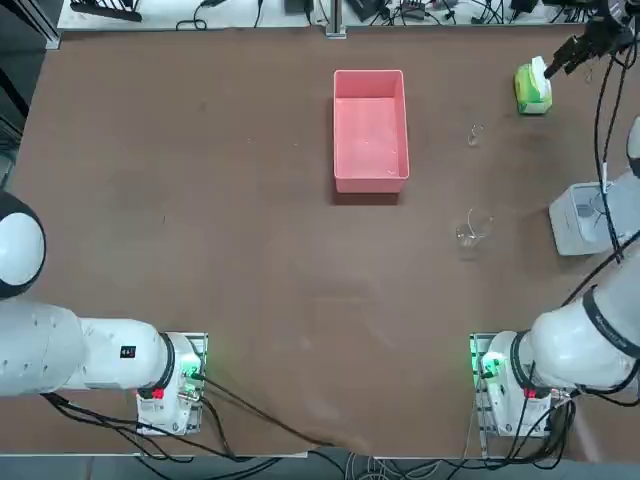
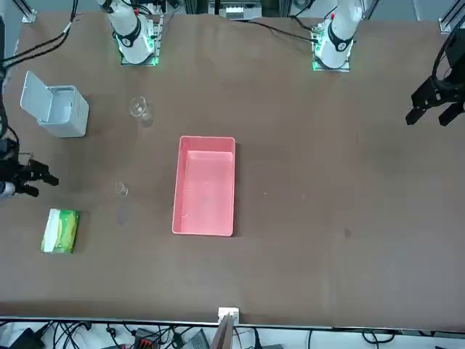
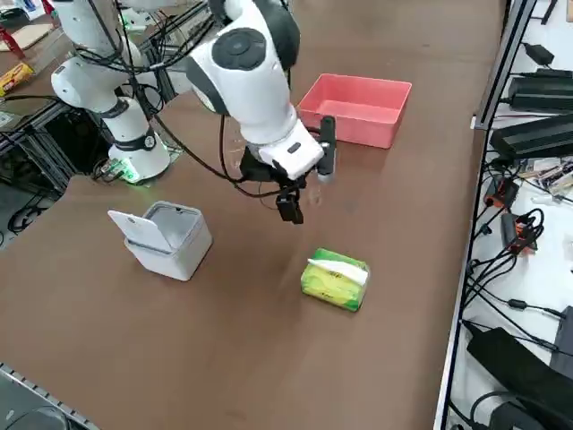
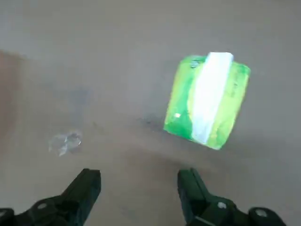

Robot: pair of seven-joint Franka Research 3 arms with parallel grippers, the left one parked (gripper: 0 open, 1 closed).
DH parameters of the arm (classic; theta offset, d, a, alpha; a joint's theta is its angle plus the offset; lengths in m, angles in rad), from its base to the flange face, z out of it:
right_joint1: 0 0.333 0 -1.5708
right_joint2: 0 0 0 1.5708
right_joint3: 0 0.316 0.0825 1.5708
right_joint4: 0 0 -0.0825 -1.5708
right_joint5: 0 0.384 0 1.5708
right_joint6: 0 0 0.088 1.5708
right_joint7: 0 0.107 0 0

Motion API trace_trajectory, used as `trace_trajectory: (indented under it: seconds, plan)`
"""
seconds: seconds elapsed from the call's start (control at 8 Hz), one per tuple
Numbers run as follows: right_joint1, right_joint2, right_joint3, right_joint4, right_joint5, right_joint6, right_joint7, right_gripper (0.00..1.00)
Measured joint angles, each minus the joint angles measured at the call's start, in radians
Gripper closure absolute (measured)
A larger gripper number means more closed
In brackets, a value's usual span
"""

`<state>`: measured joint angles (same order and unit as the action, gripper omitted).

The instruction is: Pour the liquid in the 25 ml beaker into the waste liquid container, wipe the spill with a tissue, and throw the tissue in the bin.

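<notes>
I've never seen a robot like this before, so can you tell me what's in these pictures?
It's a robot with two white arms. One picture looks down from above, one faces the robot, one looks from its right side, and one rides on its right wrist, watching its own pincer.

On the brown table are a pink tray, a pale box with its lid open, a green tissue pack, a larger glass beaker and a tiny one. The right pincer is open above the table and holds nothing.
</notes>
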<state>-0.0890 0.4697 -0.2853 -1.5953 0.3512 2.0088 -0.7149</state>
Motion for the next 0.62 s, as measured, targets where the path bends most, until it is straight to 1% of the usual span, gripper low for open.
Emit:
trace_trajectory:
  seconds: [0.25, 0.62]
  plan:
    - [0.000, 0.092, -0.002, 0.097, -0.019, 0.009, 0.077, 0.00]
    - [-0.012, 0.218, -0.015, 0.214, -0.020, 0.025, 0.090, 0.00]
